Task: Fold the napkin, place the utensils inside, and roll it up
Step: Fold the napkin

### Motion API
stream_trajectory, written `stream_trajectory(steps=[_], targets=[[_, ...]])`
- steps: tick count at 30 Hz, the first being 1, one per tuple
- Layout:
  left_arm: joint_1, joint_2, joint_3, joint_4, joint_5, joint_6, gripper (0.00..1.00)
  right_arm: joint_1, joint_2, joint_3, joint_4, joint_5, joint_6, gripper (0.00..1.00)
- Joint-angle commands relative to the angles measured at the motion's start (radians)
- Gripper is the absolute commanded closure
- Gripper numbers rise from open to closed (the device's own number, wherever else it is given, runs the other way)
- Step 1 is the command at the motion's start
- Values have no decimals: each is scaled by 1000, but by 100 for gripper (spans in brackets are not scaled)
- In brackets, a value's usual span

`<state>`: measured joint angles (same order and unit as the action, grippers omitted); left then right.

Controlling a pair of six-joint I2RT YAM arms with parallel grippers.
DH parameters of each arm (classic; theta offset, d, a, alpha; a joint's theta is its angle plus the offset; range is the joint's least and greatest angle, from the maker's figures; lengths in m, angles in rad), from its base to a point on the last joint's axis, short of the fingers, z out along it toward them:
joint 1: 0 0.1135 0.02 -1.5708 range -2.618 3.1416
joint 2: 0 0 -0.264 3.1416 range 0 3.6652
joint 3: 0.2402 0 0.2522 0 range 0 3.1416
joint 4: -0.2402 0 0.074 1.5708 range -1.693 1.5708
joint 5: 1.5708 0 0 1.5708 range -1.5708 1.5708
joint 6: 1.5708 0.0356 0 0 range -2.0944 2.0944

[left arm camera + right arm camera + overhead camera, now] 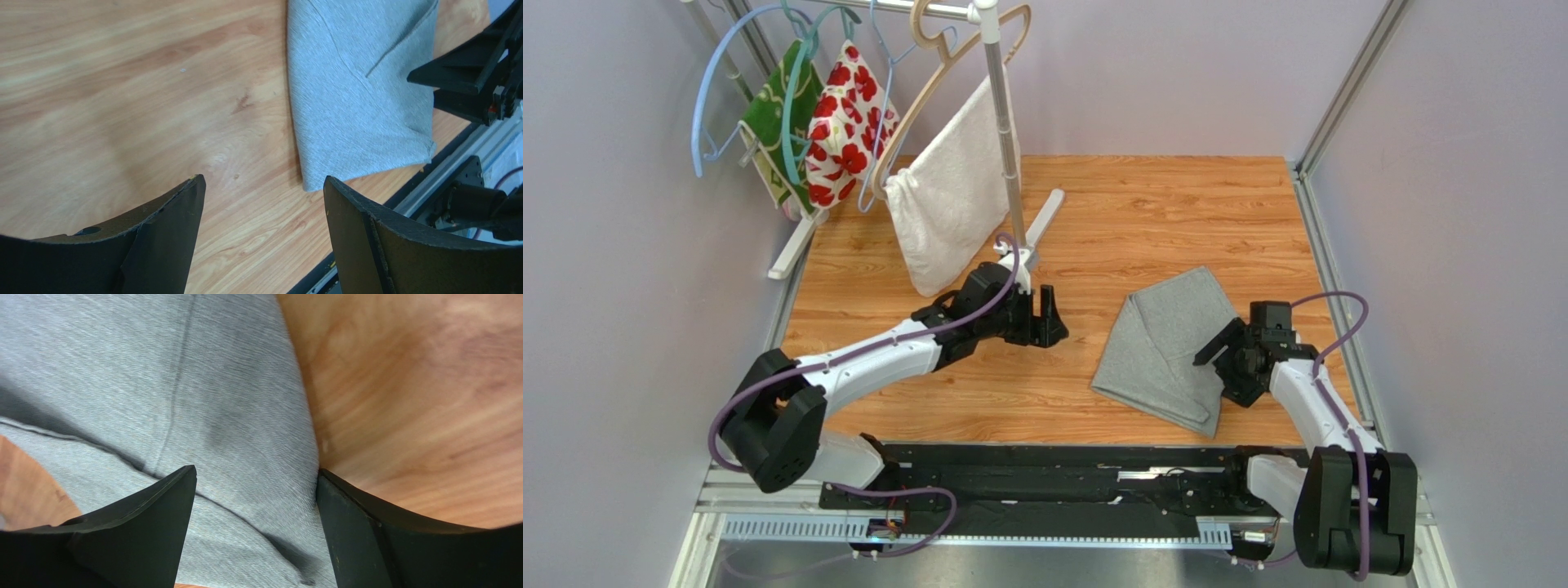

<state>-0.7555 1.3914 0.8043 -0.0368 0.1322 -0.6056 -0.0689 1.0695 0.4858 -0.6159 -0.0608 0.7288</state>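
Hovering with both jaws spread and empty, I note my right gripper [1214, 355] over the right edge of the part-folded grey napkin [1161, 349] on the table [1014, 410], my left gripper [1049, 333] left of it; folding judged in hand, next needing a pinch on that edge.

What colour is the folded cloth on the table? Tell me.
Plain mid-grey, no pattern; the napkin shows best in the right wrist view.
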Motion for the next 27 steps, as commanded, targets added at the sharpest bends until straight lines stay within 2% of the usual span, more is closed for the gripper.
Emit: stream_trajectory(steps=[1,5,11,17,21,24,26,27], targets=[[59,-83,-34,-40,-5,13,20,20,73,-61,130,-76,27,23],[129,-143,-72,-70,-11,26,20,58,95,-73,157,-79,50,24],[208,-218,-112,-113,-25,52,20,185,133,-66,208,-45,132,25],[249,-273,-116,-169,-52,67,20,351,208,-24,269,-4,231,25],[262,-313,-126,-192,-71,69,20,499,338,40,309,10,268,25],[265,-313,-128,-209,-80,67,20,553,392,117,292,42,271,25],[266,-312,-129,-221,-80,64,20,555,371,152,233,59,262,25],[266,-310,-126,-222,-79,66,20,555,351,168,194,146,229,24]])
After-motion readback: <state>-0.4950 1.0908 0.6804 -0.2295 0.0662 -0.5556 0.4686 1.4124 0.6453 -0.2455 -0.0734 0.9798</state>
